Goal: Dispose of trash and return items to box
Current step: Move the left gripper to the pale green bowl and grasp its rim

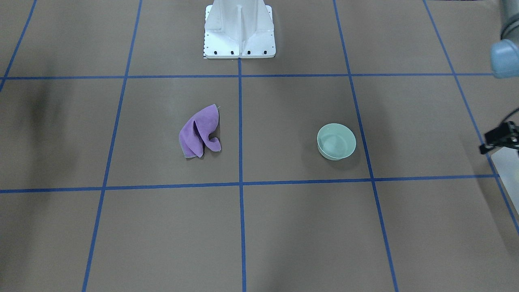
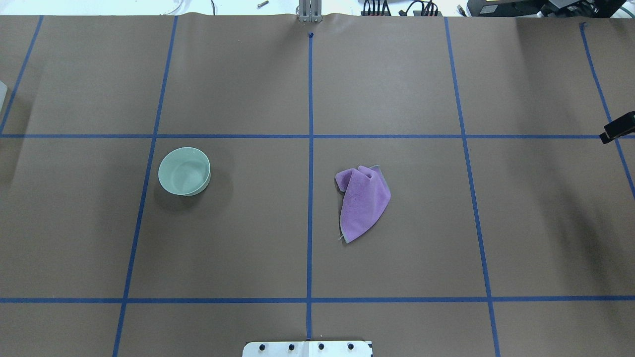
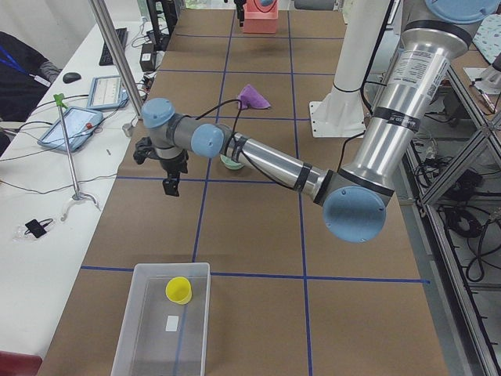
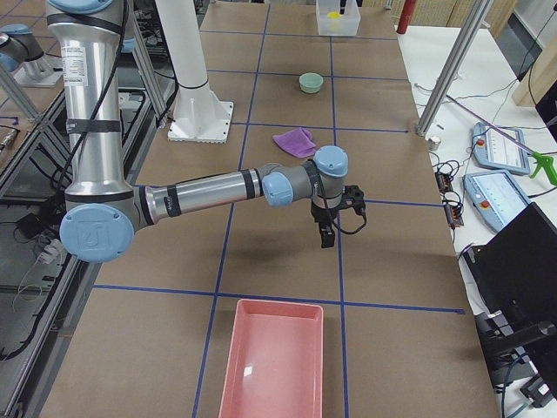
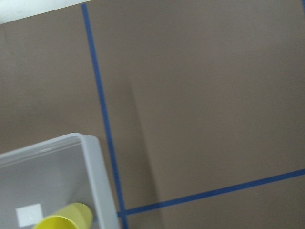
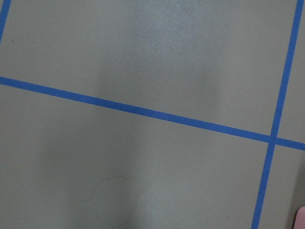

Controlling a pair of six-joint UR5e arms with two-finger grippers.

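Near left tool [image 3: 170,189], at counter [image 2: 248,248] end: box [image 3: 145,345], yellow cup [image 3: 179,289] inside. Right tool [image 4: 326,239] far off. Both tools look spread. Bowl [image 2: 184,171], cloth [image 2: 363,203] mid-counter, well apart, bare room around.

— Arms, condition as seen?
— Silver-tubed left arm [image 3: 270,163] and silver-tubed right arm [image 4: 204,193]: pale blue joint caps [image 3: 354,213], black bands at the joints, white printed label [image 3: 409,66] on the upper tube.
— Ends and base?
— Black left gripper [image 3: 169,186], black right gripper [image 4: 326,237] with looped black cable [image 4: 361,218]. White flanged metal pedestal [image 1: 239,30], black bolts [image 1: 232,52] along its foot.
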